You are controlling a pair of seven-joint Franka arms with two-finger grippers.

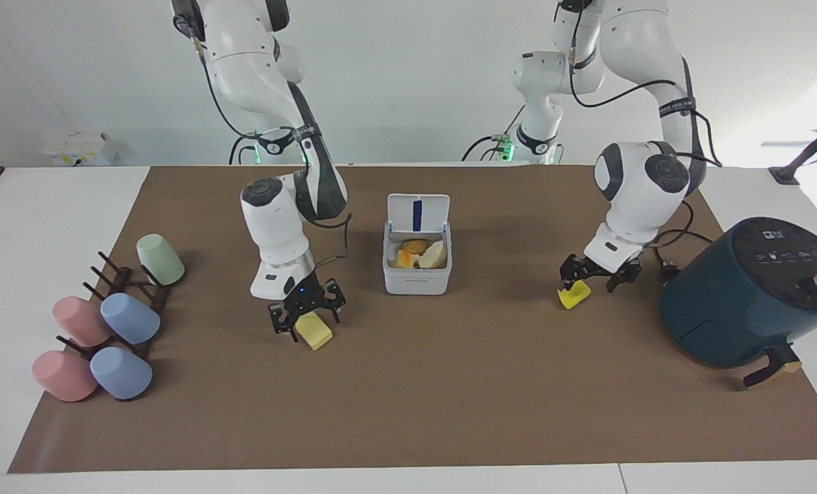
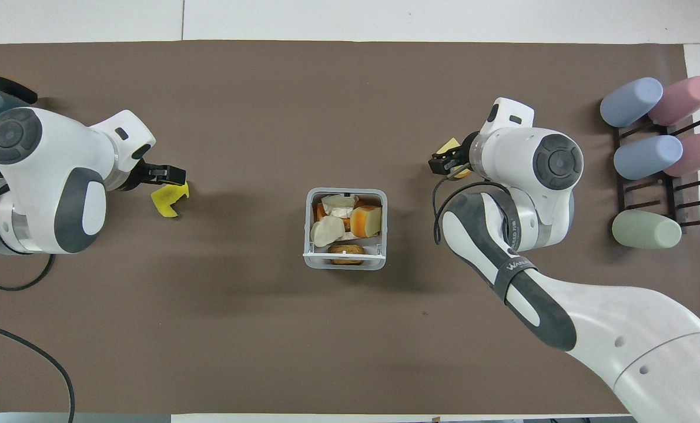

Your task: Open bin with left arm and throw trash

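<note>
The white bin (image 1: 415,283) stands open mid-table with its lid (image 1: 418,211) upright; it also shows in the overhead view (image 2: 344,263). A cream lumpy piece (image 2: 326,230) lies in it among other scraps. My right gripper (image 1: 305,313) is open and low, its fingers astride the pale yellow block (image 1: 315,332), which in the overhead view (image 2: 451,145) is mostly hidden under the right gripper (image 2: 445,164). My left gripper (image 1: 595,274) is open just over the bright yellow notched chunk (image 1: 573,295). Seen from overhead, the left gripper (image 2: 172,175) is at the chunk's (image 2: 170,198) edge.
A dark teal air fryer (image 1: 751,288) with its cable (image 1: 669,255) stands at the left arm's end. A rack of pastel cups (image 1: 106,322) lies at the right arm's end, also in the overhead view (image 2: 649,158). A brown mat (image 1: 449,398) covers the table.
</note>
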